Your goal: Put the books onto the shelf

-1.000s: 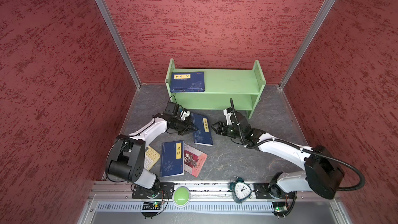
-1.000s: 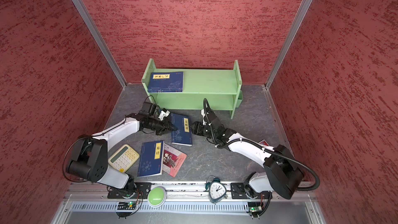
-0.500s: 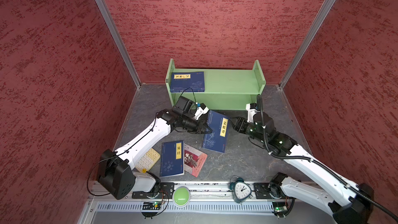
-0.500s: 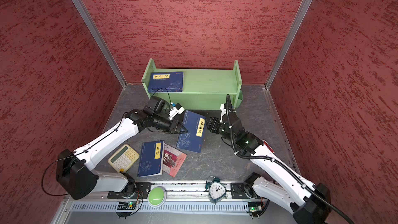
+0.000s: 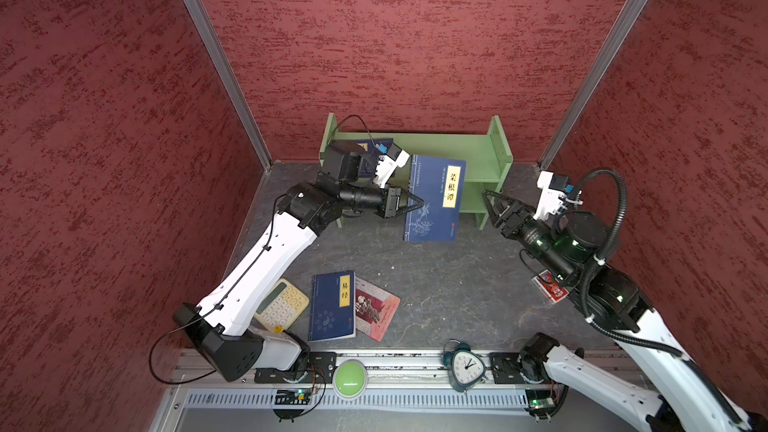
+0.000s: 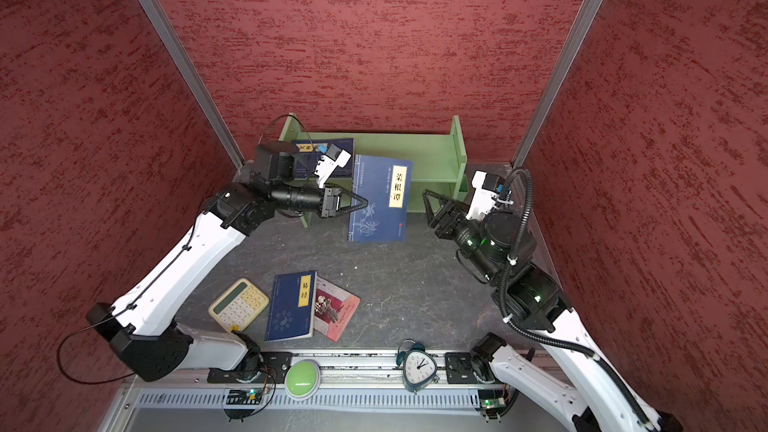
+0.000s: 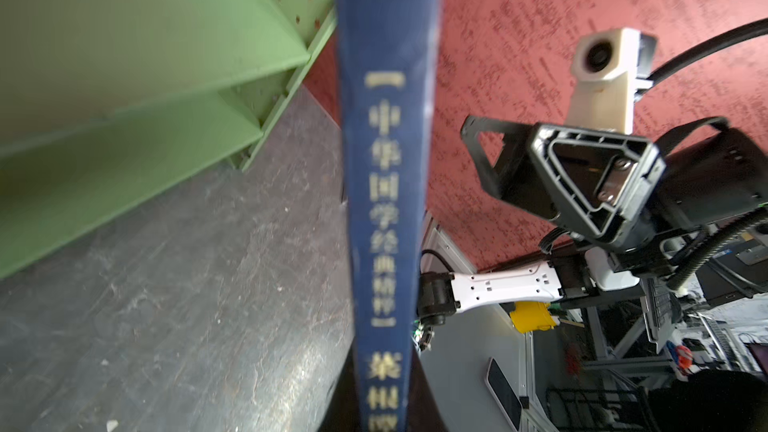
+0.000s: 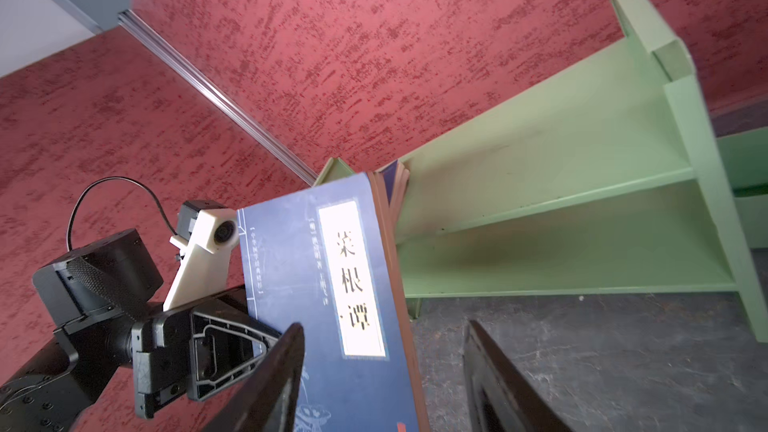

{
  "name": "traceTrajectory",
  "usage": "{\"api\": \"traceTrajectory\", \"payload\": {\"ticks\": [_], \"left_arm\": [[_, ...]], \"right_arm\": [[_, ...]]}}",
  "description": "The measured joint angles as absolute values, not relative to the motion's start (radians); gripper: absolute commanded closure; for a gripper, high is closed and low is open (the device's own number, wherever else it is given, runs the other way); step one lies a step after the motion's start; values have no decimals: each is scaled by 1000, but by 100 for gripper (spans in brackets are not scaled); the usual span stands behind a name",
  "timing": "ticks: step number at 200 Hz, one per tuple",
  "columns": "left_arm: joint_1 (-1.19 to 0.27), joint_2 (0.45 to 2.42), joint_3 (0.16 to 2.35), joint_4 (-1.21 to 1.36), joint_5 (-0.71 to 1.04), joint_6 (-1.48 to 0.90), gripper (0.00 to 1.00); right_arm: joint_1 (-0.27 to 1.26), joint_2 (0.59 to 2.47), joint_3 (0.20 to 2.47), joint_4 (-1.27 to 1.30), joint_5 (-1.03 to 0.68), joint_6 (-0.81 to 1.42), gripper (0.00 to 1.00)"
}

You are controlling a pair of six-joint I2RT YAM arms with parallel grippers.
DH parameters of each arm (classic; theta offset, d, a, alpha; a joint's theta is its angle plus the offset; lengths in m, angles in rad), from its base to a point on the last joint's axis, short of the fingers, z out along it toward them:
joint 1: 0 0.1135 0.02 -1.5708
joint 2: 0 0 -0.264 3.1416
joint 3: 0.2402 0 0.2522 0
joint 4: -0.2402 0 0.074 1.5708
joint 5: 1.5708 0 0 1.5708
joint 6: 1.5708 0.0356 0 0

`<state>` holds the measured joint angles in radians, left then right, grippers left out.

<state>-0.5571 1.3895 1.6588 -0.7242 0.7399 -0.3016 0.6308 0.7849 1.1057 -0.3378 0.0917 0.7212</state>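
The dark grey worktop (image 5: 449,284) carries a light green shelf (image 5: 453,151) against the back wall. At the left end of its top board lies a stack of navy books (image 6: 307,147), half hidden by the left arm's camera, its yellow label too covered to read.

The left pincer (image 5: 417,204) is clamped tight on the spine-side edge of another navy book (image 5: 432,201). It holds the book off the worktop just in front of the shelf, cover turned up and toward the right pincer (image 5: 490,203). Its yellow label reads 菜根谭. Only the left wrist view shows the spine: gold characters, blurred, seemingly 中华国学经典精粹. Only the right wrist view shows the book's reddish-brown far edge.

The right pincer has its jaws parted and empty. It is to the right of that book, with a gap between them.

Near the front rail one more navy book (image 5: 332,305), labelled 易经, overlaps a red-pink picture book (image 5: 380,309). A cream calculator (image 5: 284,305) lies just beside them. A small clock (image 5: 467,367) sits on the rail.
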Motion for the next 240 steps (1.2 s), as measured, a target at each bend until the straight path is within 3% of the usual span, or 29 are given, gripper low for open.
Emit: {"api": "traceTrajectory", "payload": {"ticks": [65, 123, 240], "left_arm": [[-393, 1414, 1737, -595, 731, -445, 91], [-212, 1415, 1601, -386, 756, -750, 91], [-197, 1404, 1531, -200, 813, -1014, 91]], "right_arm": [[631, 923, 954, 105, -125, 867, 36], [631, 1156, 902, 515, -266, 1068, 35], [645, 1440, 1031, 841, -355, 1198, 34]]}}
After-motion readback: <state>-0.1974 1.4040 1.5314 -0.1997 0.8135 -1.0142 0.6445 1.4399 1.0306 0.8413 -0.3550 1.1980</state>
